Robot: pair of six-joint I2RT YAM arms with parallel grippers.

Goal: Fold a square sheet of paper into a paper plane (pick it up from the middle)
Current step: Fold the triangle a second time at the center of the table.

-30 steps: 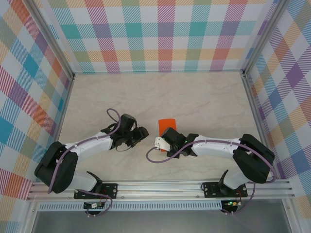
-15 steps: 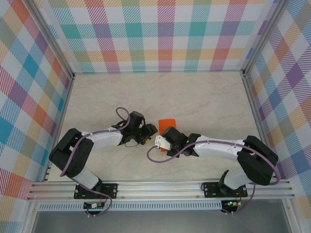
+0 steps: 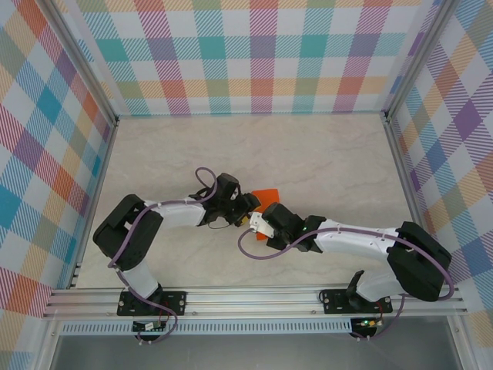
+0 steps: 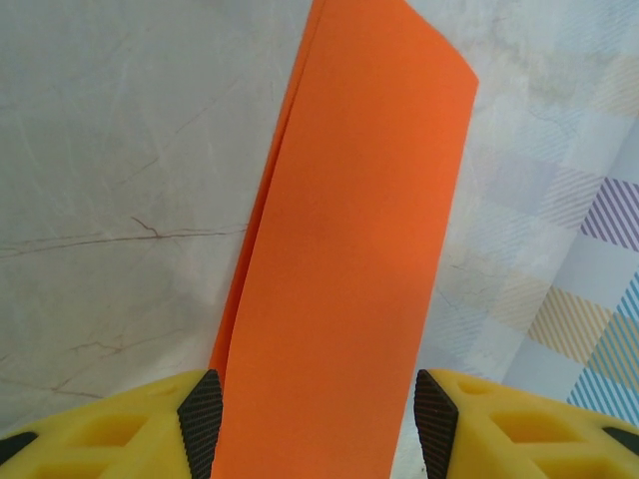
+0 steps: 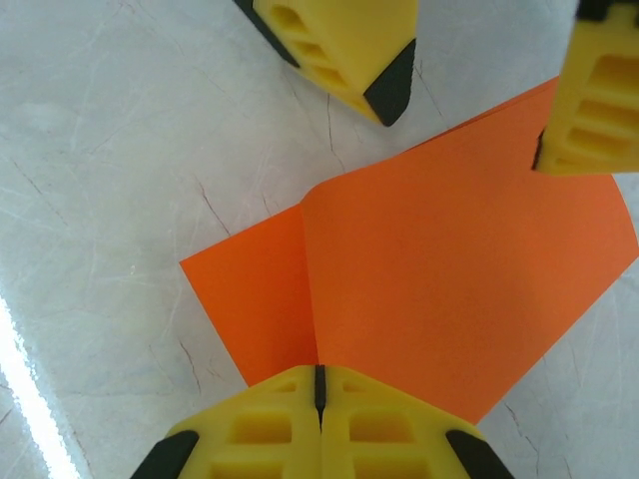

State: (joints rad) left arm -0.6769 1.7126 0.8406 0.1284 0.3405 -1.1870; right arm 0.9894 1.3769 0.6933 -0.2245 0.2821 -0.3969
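Note:
The square sheet of paper [image 3: 267,196] is bright orange and folded double along a crease. It stands up off the table in the middle. My right gripper [image 5: 319,384] is shut on the crease at the sheet's near edge [image 5: 449,269]. My left gripper [image 4: 318,424] is open, and the folded sheet [image 4: 359,230] runs up between its black pads [image 4: 200,419], close to the left one. In the right wrist view the left gripper's yellow fingers [image 5: 389,85] sit on either side of the sheet's far end. From above, both grippers [image 3: 248,206] meet at the paper.
The marble-look table [image 3: 323,154] is walled by plaid panels [image 3: 262,54] at the back and sides. An aluminium rail [image 3: 254,297] runs along the near edge. Purple cables [image 3: 202,176] loop off both wrists.
The left arm has swung right, and its open gripper now straddles the paper. The right gripper, still shut on the sheet, has hardly moved.

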